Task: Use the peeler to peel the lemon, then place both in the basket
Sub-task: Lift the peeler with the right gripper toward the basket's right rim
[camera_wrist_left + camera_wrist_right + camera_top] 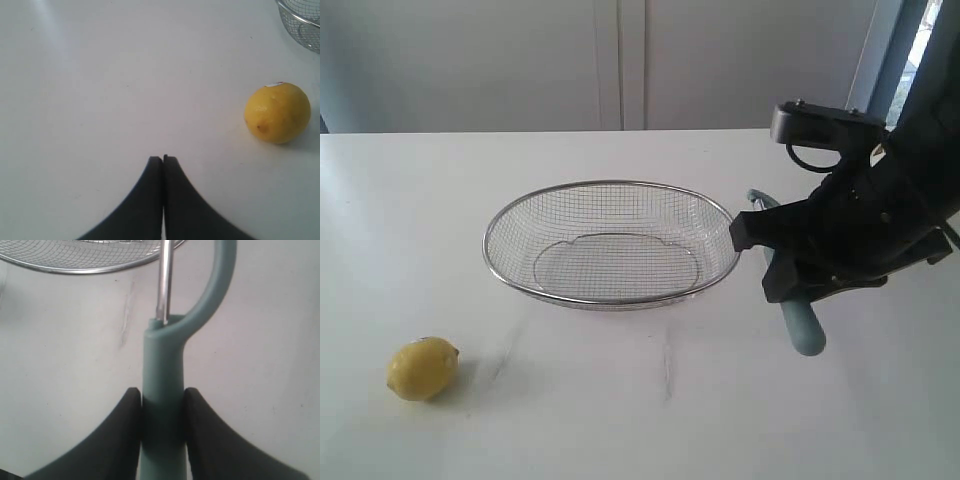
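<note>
Gripping the teal peeler (162,360) by its handle, my right end effector (161,392) holds it just beside the wire basket (610,300). My left end effector (163,159) is clenched on nothing above the desk (650,410). The lemon (277,112) sits nearby on the desk, well apart from the basket, and its small white sticker (274,84) is too small to read.

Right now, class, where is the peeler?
The peeler is on the right of the exterior view, just beside the right rim of the basket, its teal handle clamped in the right claw.
</note>
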Available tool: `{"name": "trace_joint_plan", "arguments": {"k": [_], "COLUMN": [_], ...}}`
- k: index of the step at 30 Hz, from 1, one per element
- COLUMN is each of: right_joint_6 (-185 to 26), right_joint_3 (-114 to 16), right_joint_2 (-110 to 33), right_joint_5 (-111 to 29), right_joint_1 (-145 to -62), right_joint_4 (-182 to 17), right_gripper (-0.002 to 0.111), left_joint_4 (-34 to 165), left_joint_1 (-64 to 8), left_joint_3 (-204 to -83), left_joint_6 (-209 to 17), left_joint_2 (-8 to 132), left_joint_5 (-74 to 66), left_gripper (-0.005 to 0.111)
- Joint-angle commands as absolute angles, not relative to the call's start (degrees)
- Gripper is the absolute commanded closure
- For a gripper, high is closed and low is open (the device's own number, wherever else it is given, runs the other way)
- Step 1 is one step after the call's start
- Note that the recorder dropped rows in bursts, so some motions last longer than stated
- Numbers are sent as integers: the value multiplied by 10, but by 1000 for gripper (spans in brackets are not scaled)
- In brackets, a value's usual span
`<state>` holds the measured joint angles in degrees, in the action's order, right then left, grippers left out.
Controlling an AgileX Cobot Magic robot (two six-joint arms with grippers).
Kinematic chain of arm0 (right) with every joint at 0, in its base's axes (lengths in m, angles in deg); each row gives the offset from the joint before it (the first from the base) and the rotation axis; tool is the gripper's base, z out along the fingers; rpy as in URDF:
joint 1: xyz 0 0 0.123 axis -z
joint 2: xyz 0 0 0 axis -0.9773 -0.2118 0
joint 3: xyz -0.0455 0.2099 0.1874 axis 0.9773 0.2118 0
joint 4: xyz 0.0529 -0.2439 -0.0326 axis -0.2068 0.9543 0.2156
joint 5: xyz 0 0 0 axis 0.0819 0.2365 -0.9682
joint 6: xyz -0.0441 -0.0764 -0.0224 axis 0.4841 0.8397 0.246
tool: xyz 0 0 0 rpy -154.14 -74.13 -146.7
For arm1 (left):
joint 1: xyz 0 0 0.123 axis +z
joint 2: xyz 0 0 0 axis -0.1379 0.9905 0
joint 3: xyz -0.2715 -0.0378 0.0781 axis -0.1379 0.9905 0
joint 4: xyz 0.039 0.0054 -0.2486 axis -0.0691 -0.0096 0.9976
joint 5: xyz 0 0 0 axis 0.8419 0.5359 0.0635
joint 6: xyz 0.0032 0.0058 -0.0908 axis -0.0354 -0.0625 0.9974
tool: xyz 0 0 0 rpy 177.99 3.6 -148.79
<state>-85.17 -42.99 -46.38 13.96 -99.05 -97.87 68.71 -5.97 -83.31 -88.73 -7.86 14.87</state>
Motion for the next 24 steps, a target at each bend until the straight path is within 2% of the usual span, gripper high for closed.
{"name": "trace_joint_plan", "arguments": {"k": [1, 24], "right_joint_6": [-846, -852], "right_joint_3": [-433, -468], "right_joint_2": [-462, -462], "right_joint_5": [144, 165], "right_joint_1": [-988, -988], "right_joint_4": [-979, -982], "right_gripper": [108, 108], "left_joint_4": [689, 689], "left_joint_1": [-59, -59], "left_joint_3": [-829, -829], "left_joint_6": [-887, -887], "left_joint_2": [-81, -81], "left_joint_5": [150, 150], "left_gripper": [107, 107]}}
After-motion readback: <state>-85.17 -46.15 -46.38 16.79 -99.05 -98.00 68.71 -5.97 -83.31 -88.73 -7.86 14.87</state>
